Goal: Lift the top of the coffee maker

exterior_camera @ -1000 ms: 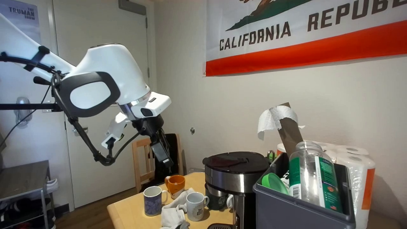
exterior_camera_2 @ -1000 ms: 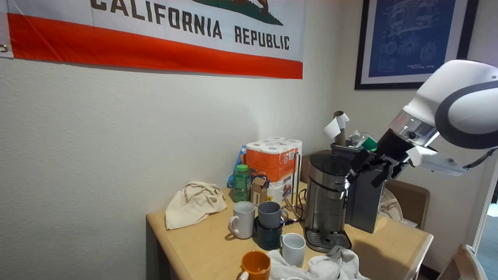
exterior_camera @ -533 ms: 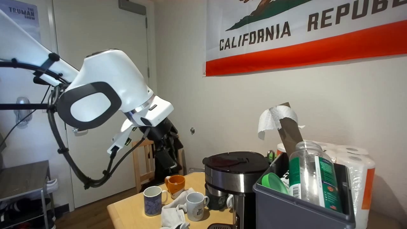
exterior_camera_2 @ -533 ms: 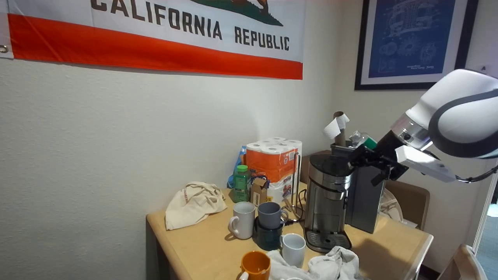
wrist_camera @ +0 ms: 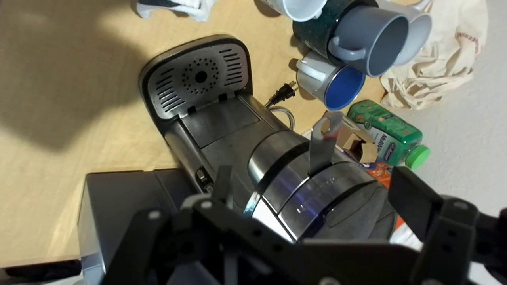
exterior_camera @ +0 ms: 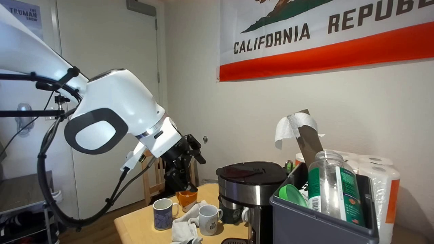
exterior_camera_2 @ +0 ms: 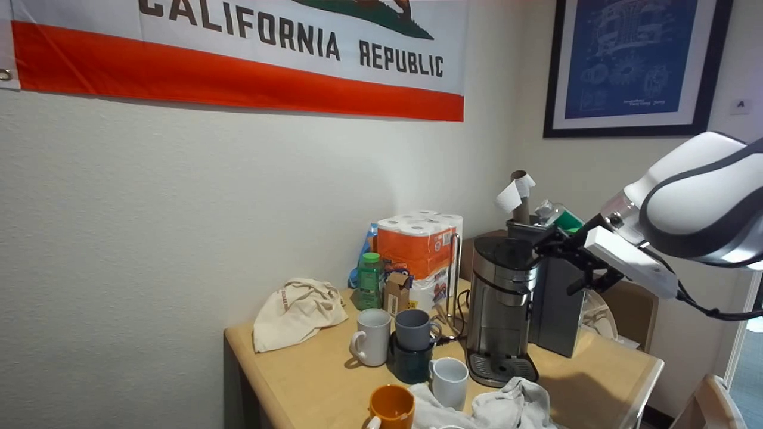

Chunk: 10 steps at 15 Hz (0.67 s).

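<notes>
The top (exterior_camera: pixel 254 172) sits closed on the coffee maker (exterior_camera_2: pixel 499 316), covering its upper face. Beside the coffee maker, roughly level with the top but apart from it, the tool (exterior_camera: pixel 198 174) hangs tilted, fingers (wrist_camera: pixel 412 196) spread wide with nothing between them — a posture seemingly chosen so one finger can catch the top's projecting lip (exterior_camera: pixel 220 170) and push it upward. The grey bin (exterior_camera: pixel 322 225) stands just beside the coffee maker, perhaps crowding that flank; the mugs (exterior_camera_2: pixel 411 333) gather on the coffee maker's opposite side, presumably handy for filling. A loose plug (wrist_camera: pixel 282 94) lies on the worktop (exterior_camera_2: pixel 310 387) near the coffee maker — if its own, probably no power reaches it.
</notes>
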Tool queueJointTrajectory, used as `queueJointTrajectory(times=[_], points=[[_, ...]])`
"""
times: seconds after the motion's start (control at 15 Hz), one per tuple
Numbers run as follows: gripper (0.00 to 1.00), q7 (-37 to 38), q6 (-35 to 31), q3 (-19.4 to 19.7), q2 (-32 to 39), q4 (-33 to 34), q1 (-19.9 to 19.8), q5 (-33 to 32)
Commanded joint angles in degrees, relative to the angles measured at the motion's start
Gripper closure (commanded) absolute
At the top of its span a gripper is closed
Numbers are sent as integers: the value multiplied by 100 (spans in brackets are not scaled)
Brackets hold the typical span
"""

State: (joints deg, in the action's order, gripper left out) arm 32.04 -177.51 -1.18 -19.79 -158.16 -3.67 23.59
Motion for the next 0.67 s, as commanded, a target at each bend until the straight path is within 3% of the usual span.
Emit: queueJointTrajectory(times=[0.0,0.4,0.47,0.6], points=[[0,413,-457,-61,180,136,136,435],[0,1061,-1238,-94,465,216,396,808],[0,1088,-1329,19,495,266,596,820],[0,955,-1095,-2,346,114,439,615]])
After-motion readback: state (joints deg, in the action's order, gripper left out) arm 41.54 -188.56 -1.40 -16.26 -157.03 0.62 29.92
